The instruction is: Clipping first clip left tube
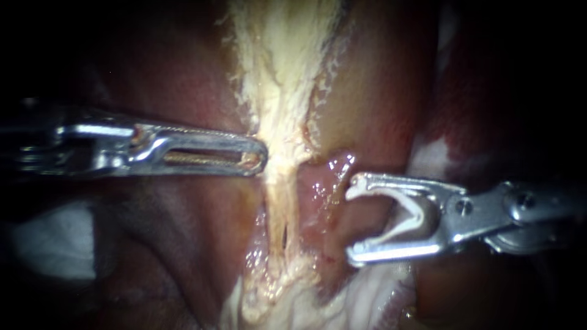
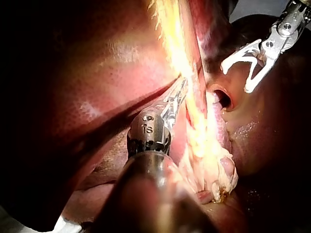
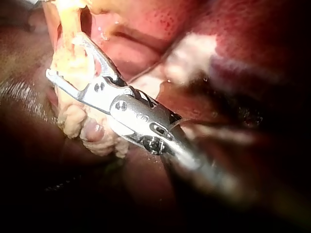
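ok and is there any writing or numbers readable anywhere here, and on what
Only one small mark can be read.
On the left instrument: a small stamped mark at its wrist joint, which looks like 'TS' or '1S'.
On the right instrument, the clip held in its jaws, and the tissue: no text.

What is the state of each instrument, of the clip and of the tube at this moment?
left instrument: jaws closed on the edge of the pale tube.
right instrument: jaws wide apart, holding the white clip between them; beside the pale tube, not around it.
white clip: open, seated in the right instrument's jaws, not yet on the tube.
pale tube: bare, no clip on it.
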Controlling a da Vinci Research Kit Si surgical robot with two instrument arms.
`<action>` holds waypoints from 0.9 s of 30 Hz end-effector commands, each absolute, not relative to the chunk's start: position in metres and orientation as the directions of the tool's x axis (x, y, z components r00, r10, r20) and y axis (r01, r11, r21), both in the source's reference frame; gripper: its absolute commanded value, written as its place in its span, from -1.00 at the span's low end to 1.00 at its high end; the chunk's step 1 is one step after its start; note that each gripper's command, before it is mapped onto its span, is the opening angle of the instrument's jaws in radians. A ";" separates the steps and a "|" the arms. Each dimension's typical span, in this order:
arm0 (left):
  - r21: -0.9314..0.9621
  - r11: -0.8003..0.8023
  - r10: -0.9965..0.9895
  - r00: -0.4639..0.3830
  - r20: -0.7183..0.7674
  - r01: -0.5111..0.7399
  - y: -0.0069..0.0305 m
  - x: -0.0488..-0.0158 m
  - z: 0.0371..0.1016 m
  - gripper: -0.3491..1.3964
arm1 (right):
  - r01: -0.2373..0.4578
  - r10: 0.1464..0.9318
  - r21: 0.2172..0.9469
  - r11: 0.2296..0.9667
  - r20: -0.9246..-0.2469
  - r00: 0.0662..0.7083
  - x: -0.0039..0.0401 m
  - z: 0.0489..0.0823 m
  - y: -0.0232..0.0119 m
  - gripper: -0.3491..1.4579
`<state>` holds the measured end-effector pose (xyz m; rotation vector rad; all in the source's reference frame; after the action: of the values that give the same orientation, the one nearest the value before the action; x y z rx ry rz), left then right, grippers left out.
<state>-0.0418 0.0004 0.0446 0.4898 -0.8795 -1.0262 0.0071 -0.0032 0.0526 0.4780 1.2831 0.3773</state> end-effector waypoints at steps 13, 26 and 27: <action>0.703 0.450 -0.891 0.227 0.393 0.551 -0.0001 -0.0392 0.0410 -1.00 | 0.037 0.556 0.589 0.807 -0.780 0.286 0.0136 0.0580 -0.0070 0.05; 0.701 0.447 -0.892 0.224 0.392 0.555 -0.0006 -0.0394 0.0403 -1.00 | 0.049 0.571 0.608 0.792 -0.767 0.294 0.0162 0.0607 -0.0078 0.05; 0.701 0.447 -0.892 0.224 0.392 0.556 -0.0006 -0.0395 0.0402 -1.00 | 0.049 0.571 0.608 0.792 -0.767 0.294 0.0163 0.0608 -0.0078 0.05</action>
<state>-0.0395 -0.0006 0.0401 0.4645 -0.8649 -1.0499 0.0164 -0.0077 0.0609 0.5929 1.2392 0.3763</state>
